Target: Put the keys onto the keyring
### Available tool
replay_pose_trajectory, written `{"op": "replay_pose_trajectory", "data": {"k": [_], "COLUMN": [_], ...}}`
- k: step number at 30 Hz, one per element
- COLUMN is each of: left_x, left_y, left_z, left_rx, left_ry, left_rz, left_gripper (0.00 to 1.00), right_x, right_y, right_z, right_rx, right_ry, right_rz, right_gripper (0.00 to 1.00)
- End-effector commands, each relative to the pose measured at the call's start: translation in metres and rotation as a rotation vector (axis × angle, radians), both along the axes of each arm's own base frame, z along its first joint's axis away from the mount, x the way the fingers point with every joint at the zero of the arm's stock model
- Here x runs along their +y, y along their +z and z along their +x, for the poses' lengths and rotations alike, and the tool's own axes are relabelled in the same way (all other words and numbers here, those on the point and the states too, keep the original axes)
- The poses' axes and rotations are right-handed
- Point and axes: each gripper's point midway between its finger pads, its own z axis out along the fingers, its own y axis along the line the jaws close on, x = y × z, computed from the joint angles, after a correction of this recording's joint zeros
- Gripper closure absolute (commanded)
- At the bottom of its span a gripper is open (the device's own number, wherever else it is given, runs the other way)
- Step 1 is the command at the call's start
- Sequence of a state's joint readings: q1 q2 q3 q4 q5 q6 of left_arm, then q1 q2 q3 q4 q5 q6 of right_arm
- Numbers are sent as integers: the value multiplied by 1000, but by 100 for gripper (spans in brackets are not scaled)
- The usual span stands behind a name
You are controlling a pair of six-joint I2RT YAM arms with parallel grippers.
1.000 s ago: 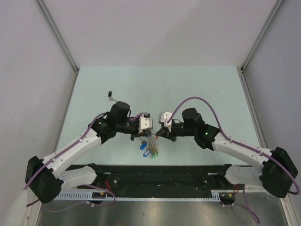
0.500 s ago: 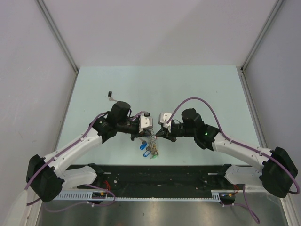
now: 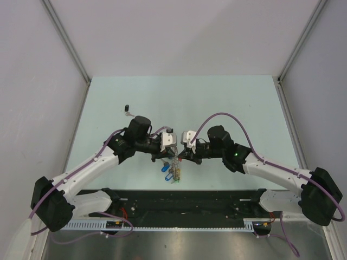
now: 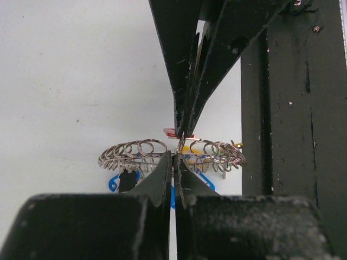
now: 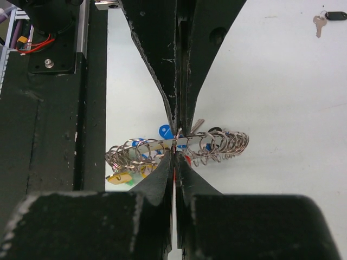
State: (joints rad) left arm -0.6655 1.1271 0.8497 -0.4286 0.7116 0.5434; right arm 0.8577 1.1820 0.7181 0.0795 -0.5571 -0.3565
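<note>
Both grippers meet tip to tip above the near middle of the table. My left gripper (image 3: 170, 157) (image 4: 176, 158) is shut on the wire of the keyring (image 4: 133, 151) (image 5: 222, 143), a silver ring fringed with several small rings. Its keys (image 3: 172, 172), blue, yellow and green headed, hang below it. My right gripper (image 3: 179, 156) (image 5: 174, 155) is shut on the red-headed key (image 4: 171, 131), a red sliver showing between its fingers (image 5: 162, 173), right against the ring's wire.
A single black-headed key (image 3: 128, 110) (image 5: 327, 17) lies on the pale table (image 3: 227, 103) at the back left, apart from the arms. The black rail (image 3: 173, 200) (image 4: 293, 108) runs along the near edge, just under the hanging keys.
The right gripper has crept a little to the left, closing on the left gripper's tips. The left gripper and the keyring have barely shifted.
</note>
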Motion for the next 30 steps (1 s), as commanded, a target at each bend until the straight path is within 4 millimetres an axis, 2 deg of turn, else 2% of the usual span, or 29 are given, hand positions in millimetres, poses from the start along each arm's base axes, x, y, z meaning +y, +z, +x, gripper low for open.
{"op": "replay_pose_trajectory", "data": {"k": [1, 4, 18, 21, 22, 28, 30], "left_x": [-18, -19, -22, -20, -20, -17, -17], "left_y": [32, 33, 28, 29, 29, 28, 28], "left_z": [-4, -4, -7, -4, -3, -1, 0], "left_rx": [-34, -33, -23, -33, -42, -62, -66], "left_ry": [-73, -71, -71, -53, -46, -34, -26], "left_rz": [-124, -129, -103, -97, -97, -93, -91], "left_gripper": [100, 100, 100, 100, 100, 100, 100], "right_x": [17, 17, 26, 22, 21, 10, 5], "right_y": [33, 35, 43, 41, 43, 49, 51], "right_z": [4, 8, 5, 7, 6, 5, 4], "right_rx": [-56, -55, -59, -61, -65, -72, -74], "right_ry": [10, -22, -18, -35, -39, -73, -87], "right_rz": [102, 111, 146, 133, 133, 119, 114], "right_gripper": [100, 100, 100, 93, 87, 68, 66]}}
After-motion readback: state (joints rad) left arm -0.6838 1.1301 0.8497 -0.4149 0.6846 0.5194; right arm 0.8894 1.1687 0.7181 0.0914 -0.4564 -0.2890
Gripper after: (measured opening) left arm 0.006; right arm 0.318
